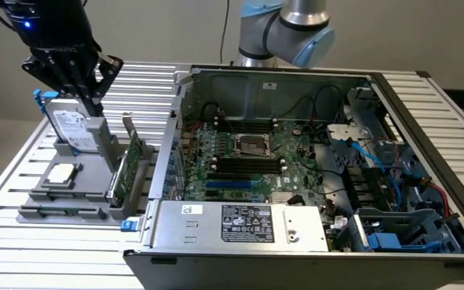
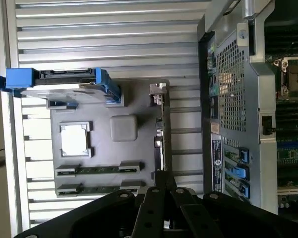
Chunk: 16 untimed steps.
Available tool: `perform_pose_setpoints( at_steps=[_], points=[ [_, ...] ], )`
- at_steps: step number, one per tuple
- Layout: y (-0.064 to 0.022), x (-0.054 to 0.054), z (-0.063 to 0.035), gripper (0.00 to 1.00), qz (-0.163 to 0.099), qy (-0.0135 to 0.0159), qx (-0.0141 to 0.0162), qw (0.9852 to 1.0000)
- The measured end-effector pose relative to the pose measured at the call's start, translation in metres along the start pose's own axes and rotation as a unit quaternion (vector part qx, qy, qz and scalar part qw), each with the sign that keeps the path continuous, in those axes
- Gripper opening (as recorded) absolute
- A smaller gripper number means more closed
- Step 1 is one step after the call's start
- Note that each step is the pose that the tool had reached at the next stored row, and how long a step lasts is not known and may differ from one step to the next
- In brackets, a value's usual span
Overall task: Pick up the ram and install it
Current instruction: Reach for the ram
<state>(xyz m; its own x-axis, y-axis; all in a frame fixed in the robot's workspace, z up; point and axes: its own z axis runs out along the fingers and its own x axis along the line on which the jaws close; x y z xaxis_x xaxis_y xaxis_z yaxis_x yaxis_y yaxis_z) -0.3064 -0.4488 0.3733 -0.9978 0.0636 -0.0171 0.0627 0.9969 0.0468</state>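
Open computer case (image 1: pixel 313 181) sits just beside the grey holder tray (image 2: pixel 139 148) on the worktop. The tool (image 1: pixel 93 107), closed and empty, hangs over the tray's hard-drive (image 1: pixel 75 130) end. The ram (image 1: pixel 58 211) stands on edge at the tray's opposite end, well apart from the tool. Risk: if lowered closed here, the tool would likely strike the drive and grip nothing.

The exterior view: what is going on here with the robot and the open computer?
The robot arm's gripper hangs above the grey tray of parts, near the hard drive, jaws shut, holding nothing visible. The ram stands in the tray, not yet picked up. The open computer case stands beside it.
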Motion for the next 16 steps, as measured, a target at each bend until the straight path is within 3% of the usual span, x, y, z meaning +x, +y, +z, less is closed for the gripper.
perform_pose_setpoints(
  at_steps=[5, 16],
  points=[
    [-0.0048, 0.01, 0.0025, 0.11, 0.0, 0.0011, 0.0, 1.0],
    [-0.0163, 0.036, 0.0119, 0.11, 0.0, 0.0071, 0.0005, 1.0]
  ],
)
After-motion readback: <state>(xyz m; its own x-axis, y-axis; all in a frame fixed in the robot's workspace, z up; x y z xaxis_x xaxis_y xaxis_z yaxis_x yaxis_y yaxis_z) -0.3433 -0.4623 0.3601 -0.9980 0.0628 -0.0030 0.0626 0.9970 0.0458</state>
